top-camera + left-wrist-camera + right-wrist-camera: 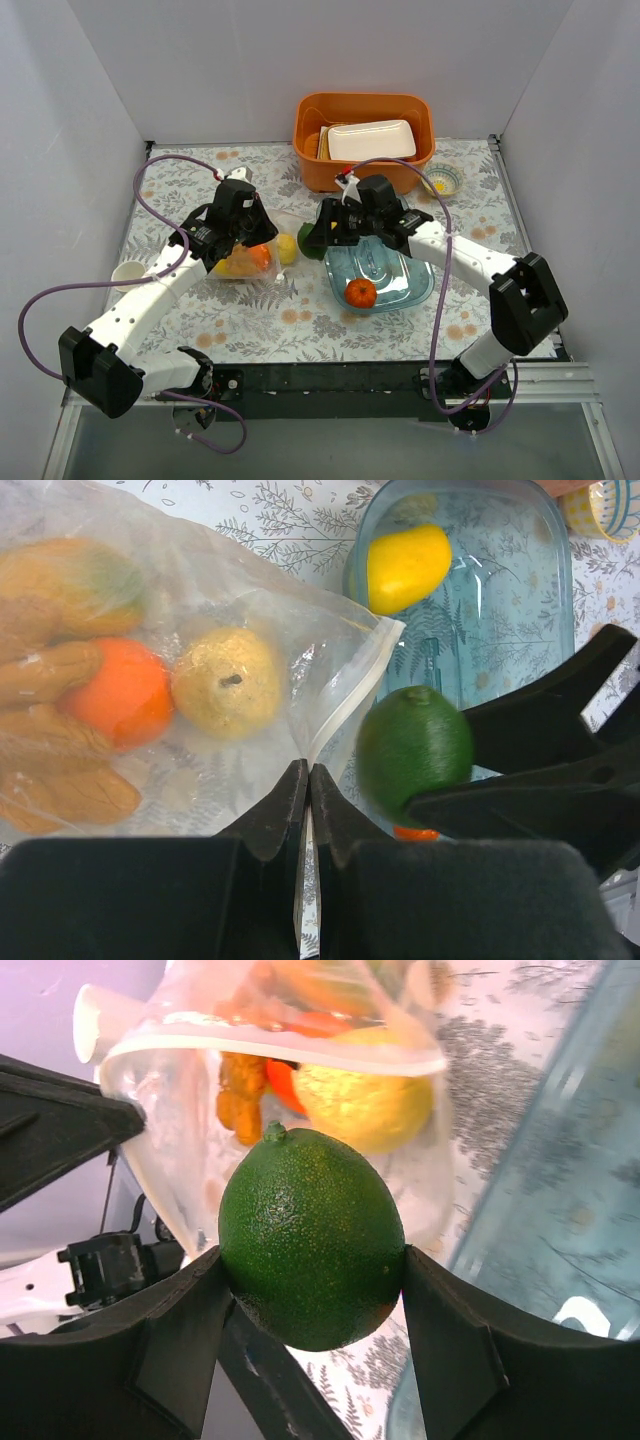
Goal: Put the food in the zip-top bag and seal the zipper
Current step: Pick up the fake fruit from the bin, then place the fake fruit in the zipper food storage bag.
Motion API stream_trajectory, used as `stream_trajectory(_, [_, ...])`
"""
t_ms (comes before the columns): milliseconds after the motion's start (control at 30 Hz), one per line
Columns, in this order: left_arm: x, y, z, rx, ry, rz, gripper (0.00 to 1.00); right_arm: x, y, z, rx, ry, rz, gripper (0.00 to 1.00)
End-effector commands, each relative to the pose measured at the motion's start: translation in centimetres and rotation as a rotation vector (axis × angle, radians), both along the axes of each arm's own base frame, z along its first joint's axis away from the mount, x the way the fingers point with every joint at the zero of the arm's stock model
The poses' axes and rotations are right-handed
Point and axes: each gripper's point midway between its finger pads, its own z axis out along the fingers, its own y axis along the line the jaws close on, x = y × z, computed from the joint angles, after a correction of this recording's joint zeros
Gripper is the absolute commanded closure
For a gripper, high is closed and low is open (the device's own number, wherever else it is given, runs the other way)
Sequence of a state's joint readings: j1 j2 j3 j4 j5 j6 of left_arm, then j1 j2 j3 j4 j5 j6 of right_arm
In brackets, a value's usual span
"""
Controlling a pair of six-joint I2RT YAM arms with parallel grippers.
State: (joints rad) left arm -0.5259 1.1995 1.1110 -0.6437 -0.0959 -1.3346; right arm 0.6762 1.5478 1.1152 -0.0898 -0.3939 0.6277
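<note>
Blue dish (405,290): nearest of the containers, on the floral worktop (300,325) in front of the right arm. It is clear and oblong, and holds one orange pumpkin-like piece (361,293) at its near left end and a lemon at its far end.
White cup (128,273): at the left edge of the worktop, beside the left arm; I can't see into it.
Zip-top bag (200,580): lies left of the dish, with its mouth turned towards it. Inside are an orange fruit (125,695), a pale yellow pear-shaped fruit (230,680), and several yellow-brown pieces packed at the back.
Zipper (350,685): whitish strip along the mouth edge, running down into the left fingertips.
Left pincer (305,780): pinched tight on the zipper strip, tips together with the plastic between them.
Right pincer (312,1257): clamped on a green lime (412,745), jaws spread to its width. The lime hangs just outside the bag's mouth, above the worktop.
Lemon (288,248): yellow, inside the dish, at its far end.
Small bowl (442,181): yellow-patterned, at the far right; contents unclear.
Orange bin (312,150): against the back wall, with a white tray (372,140) lying in it.
Hard to tell: the pieces deep in the bag blur behind crinkled plastic, so no count. Whether the lemon touches the dish rim I can't say. The arm hides the bag's mouth from above.
</note>
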Motion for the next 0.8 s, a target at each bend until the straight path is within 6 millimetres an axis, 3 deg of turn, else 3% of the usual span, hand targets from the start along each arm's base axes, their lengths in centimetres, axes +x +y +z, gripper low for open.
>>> stream_trajectory(0, [0.2, -0.7, 2.2, -0.041, -0.041, -0.018, 1.00, -0.4, 4.3, 3.6, 0.127, -0.061, 0.077, 0.66])
stream_trajectory(200, [0.0, -0.9, 3.1, -0.060, -0.051, -0.031, 1.00, -0.5, 7.5, 2.2, 0.120, -0.046, 0.138, 0.66])
stream_trajectory(333, [0.0, -0.3, 6.0, -0.097, -0.129, -0.001, 1.00, 0.6, 9.0, 0.9, 0.080, -0.046, 0.136, 0.64])
stream_trajectory(467, [0.0, 0.4, 6.1, -0.079, -0.142, 0.033, 1.00, 0.7, 10.2, 1.8, 0.118, -0.060, 0.175, 0.57])
stream_trajectory(567, [0.0, 0.6, 5.5, -0.060, -0.121, 0.038, 1.00, 0.2, 10.3, 1.8, 0.123, -0.058, 0.206, 0.39])
stream_trajectory(600, [0.0, 0.7, 5.3, -0.055, -0.116, 0.043, 1.00, 0.0, 10.2, 1.7, 0.120, -0.058, 0.210, 0.24])
stream_trajectory(700, [0.0, 0.9, 5.2, -0.058, -0.123, 0.053, 1.00, -0.7, 9.5, 2.3, 0.115, -0.081, 0.225, 0.11])
stream_trajectory(733, [-0.1, 0.9, 5.2, -0.058, -0.123, 0.053, 1.00, -0.5, 9.3, 2.3, 0.106, -0.096, 0.222, 0.03])
stream_trajectory(767, [-0.1, 0.9, 5.2, -0.058, -0.123, 0.055, 1.00, -0.4, 9.1, 2.4, 0.097, -0.108, 0.213, 0.02])
